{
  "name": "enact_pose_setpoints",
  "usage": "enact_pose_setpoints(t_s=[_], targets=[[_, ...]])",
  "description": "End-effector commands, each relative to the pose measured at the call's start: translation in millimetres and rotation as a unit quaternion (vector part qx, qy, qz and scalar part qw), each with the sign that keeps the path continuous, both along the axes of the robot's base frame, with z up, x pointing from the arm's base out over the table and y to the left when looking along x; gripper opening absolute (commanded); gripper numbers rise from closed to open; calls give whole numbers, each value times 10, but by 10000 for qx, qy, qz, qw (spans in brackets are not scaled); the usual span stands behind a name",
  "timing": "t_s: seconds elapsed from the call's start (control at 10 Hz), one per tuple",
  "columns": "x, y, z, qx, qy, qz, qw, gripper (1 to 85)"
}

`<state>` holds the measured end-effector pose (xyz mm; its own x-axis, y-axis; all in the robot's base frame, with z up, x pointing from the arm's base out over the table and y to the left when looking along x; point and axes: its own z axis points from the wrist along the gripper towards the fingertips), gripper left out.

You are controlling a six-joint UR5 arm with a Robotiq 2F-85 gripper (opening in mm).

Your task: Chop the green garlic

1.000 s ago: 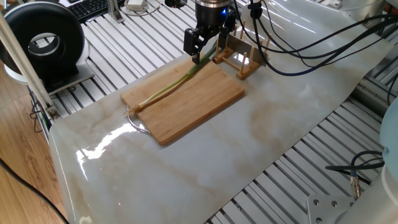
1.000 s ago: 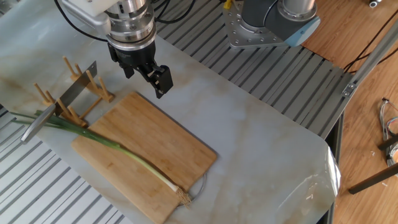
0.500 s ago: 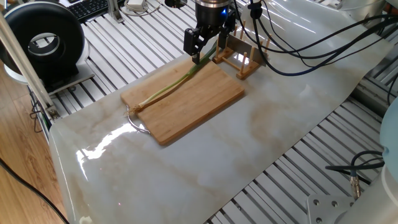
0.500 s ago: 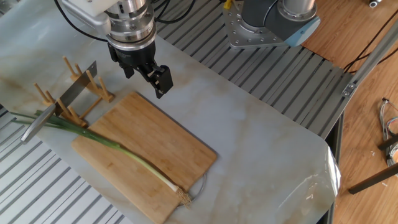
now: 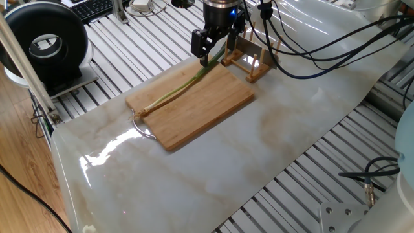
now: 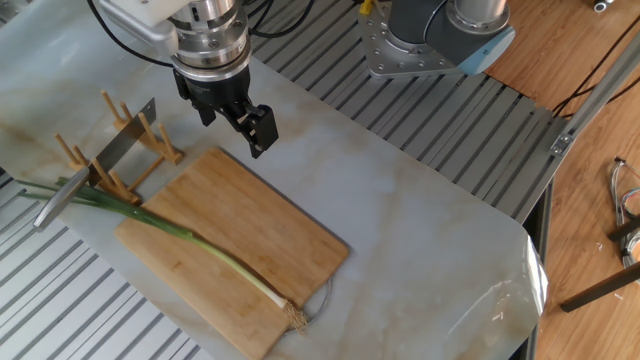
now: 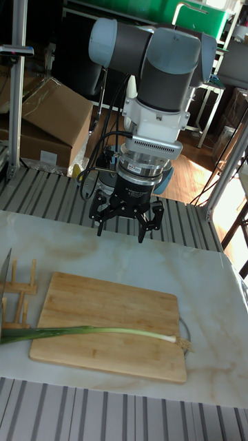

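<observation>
The green garlic (image 5: 178,92) lies lengthwise on the wooden cutting board (image 5: 213,107), pale root end toward the board's metal handle and green leaves running off the far edge. In the other fixed view the garlic (image 6: 200,245) stretches along the board (image 6: 260,225) near its left side. My gripper (image 6: 235,122) hangs open and empty above the table, just beyond the board's far side and apart from the stalk. The tall fixed view shows the gripper (image 7: 124,224) above the board (image 7: 103,300) and the garlic (image 7: 103,331) below it.
A wooden rack (image 6: 125,145) holding a knife (image 6: 95,170) stands by the board's leafy end; the leaves pass under the knife. Black cables (image 5: 323,45) trail behind the arm. A black round device (image 5: 45,42) sits at the far left. The arm's base (image 6: 440,35) is nearby.
</observation>
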<state>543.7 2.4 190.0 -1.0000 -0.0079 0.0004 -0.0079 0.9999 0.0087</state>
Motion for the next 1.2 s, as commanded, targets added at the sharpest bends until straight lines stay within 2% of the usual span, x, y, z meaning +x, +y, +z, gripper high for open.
enact_pose_setpoints(t_s=[0.0,0.3,0.9,1.1], targets=[[421,30,34,-36,-819,620,9947,13],[434,91,13,-78,-832,570,9949,13],[435,42,-7,-178,-811,601,9947,13],[445,-29,-45,-293,-796,618,9945,13]])
